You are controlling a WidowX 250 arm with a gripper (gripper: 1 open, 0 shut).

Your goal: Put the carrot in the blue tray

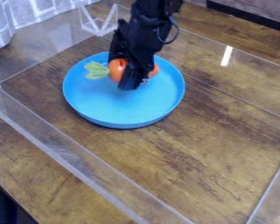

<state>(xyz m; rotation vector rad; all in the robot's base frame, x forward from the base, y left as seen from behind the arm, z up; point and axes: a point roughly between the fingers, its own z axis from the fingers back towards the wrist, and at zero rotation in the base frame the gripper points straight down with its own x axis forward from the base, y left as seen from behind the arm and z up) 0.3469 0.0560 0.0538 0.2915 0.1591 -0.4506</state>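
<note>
One wooden table (213, 149) around blue tray (119, 109).

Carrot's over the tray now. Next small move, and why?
Probably open the jaws and release. The gripper is shut on the carrot, which sits low over the far-left part of the blue tray, inside its rim; whether it touches the floor can't be told.

text: none legible | labels: none | brands: none | numbers: none | signs: none
</note>
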